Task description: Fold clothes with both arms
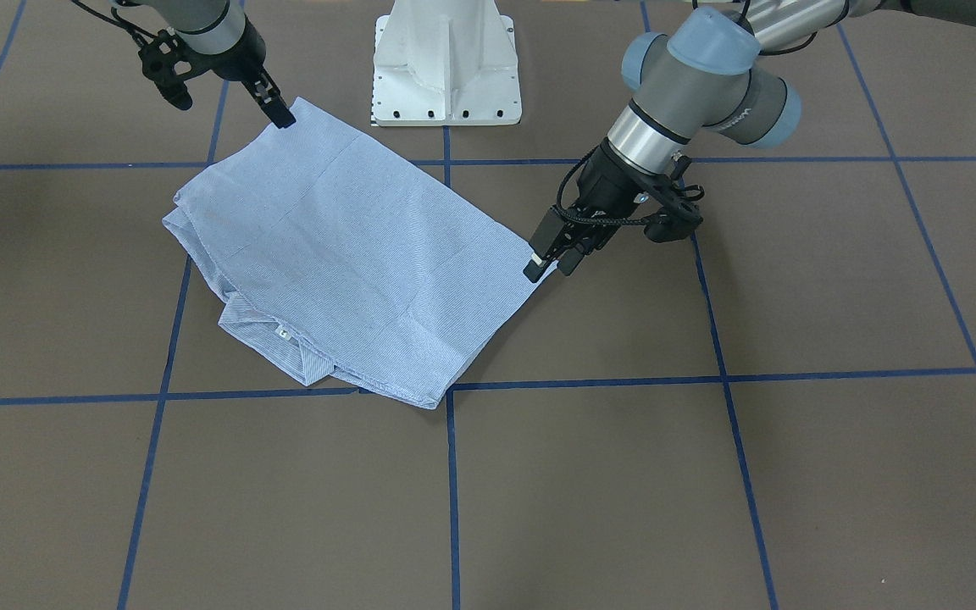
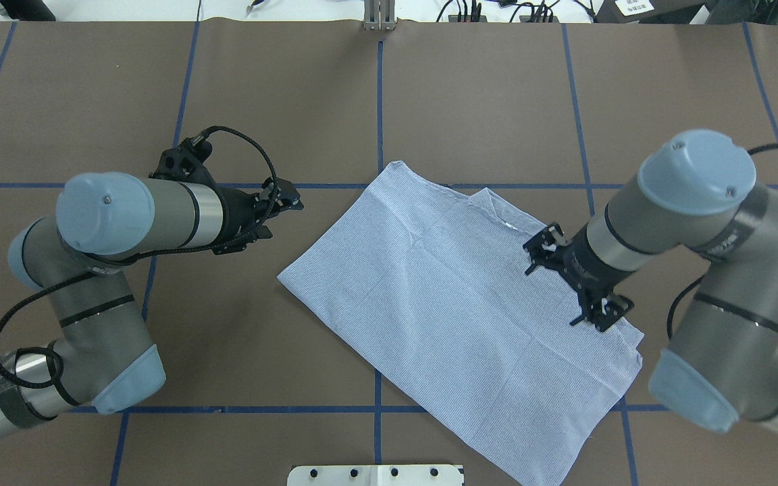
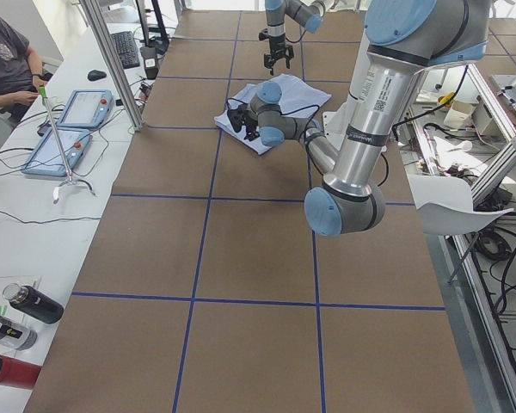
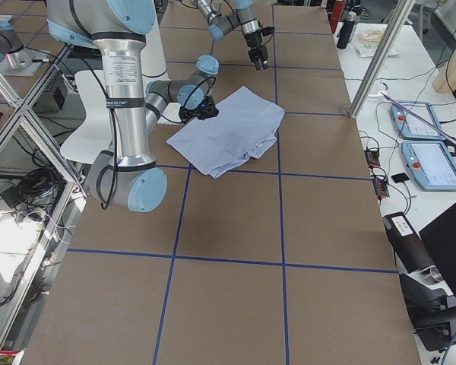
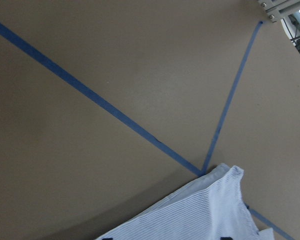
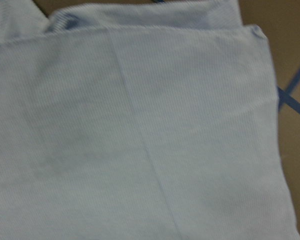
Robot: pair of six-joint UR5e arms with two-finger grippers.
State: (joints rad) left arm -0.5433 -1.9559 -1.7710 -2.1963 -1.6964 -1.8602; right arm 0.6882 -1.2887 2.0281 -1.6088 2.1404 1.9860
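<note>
Seen from above, with 12 o'clock pointing away from the robot, the white base [image 2: 375, 474] is found nearest, at 6 o'clock. Just past it the shirt [image 2: 456, 317] is laid flat on the brown table [image 2: 159, 101]. It is already folded into a long shape that runs from 11 o'clock to 5 o'clock. The right gripper [image 2: 598, 316] is held over the shirt's 3 o'clock edge. Its fingers are apart. The left gripper [image 2: 289, 200] is kept near the 9 o'clock corner, with nothing held. Farthest off, at 1 o'clock, the collar [image 2: 497, 206] is tucked in.

The shirt is judged to be light, thin, soft and floppy. It will likely sag when lifted and slide on the smooth table. It is best pinched at two corners of one short end, with all layers caught together.

In the left wrist view two dark fingertips [image 5: 107, 238] are seen, set wide apart. A small white label [image 1: 283, 334] is shown only from the front. In the right wrist view blurry, creased cloth, brown table and blue tape are seen, and no fingers.
</note>
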